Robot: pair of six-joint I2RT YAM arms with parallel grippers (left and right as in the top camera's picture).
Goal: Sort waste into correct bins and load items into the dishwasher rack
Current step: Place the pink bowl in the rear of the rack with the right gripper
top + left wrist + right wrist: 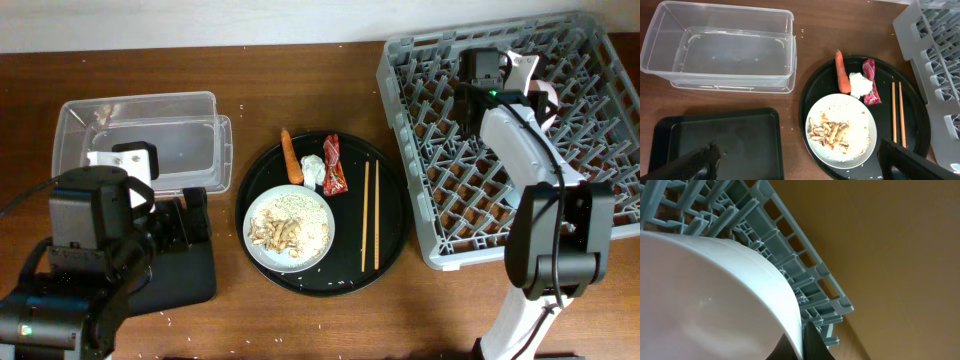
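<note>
Your right gripper (802, 342) is over the grey dishwasher rack (600, 150). Its jaws seem closed on the rim of the pale bowl (705, 305), and both fingers show clearly. Your left gripper (799, 150) hangs above the black rectangular tray (715, 140), jaws spread wide and holding nothing. On the round black tray (390, 200) lie the plate (327, 232) of rice, carrot (292, 158), tissue (315, 170), wrapper (335, 165) and chopsticks (370, 215).

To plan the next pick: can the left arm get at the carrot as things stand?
Probably yes. The carrot lies uncovered at the round black tray's rim, on the left arm's side, with the tissue and the plate of rice beside it. The left gripper is open; the right gripper holds the bowl at the dishwasher rack.
</note>
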